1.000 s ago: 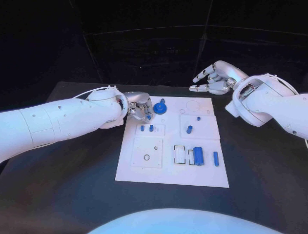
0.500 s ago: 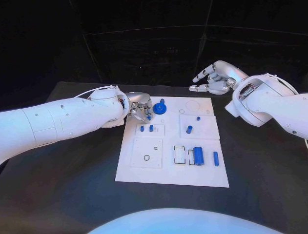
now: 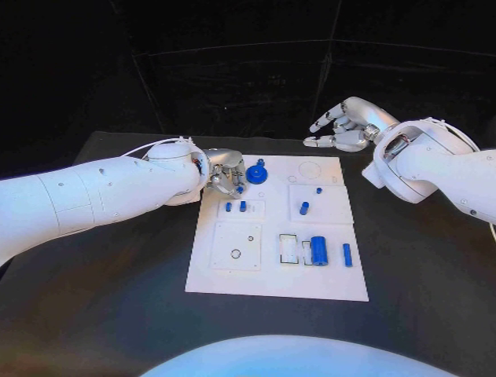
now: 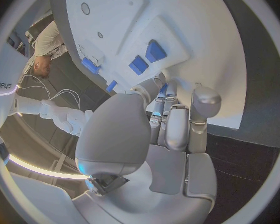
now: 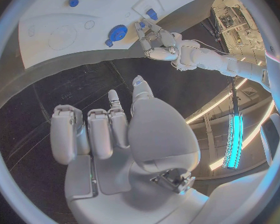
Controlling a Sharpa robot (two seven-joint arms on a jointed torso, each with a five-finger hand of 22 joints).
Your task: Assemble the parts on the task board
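The white task board (image 3: 259, 275) lies in the middle of the table. My left hand (image 3: 225, 177) hovers over its far left corner with the fingers curled down, and a small blue piece (image 3: 239, 188) shows at the fingertips, apparently pinched. A round blue part (image 3: 257, 174) stands just beside that hand. Two small blue pieces (image 3: 235, 206) sit in a pocket right below it, also visible in the left wrist view (image 4: 155, 51). My right hand (image 3: 344, 126) hangs beyond the board's far edge, fingers apart and holding nothing.
A blue peg (image 3: 304, 209) and a small blue stud (image 3: 319, 191) stand in the board's right half. A blue cylinder (image 3: 319, 251) and a thin blue bar (image 3: 347, 255) lie lower right. Black table surrounds the board.
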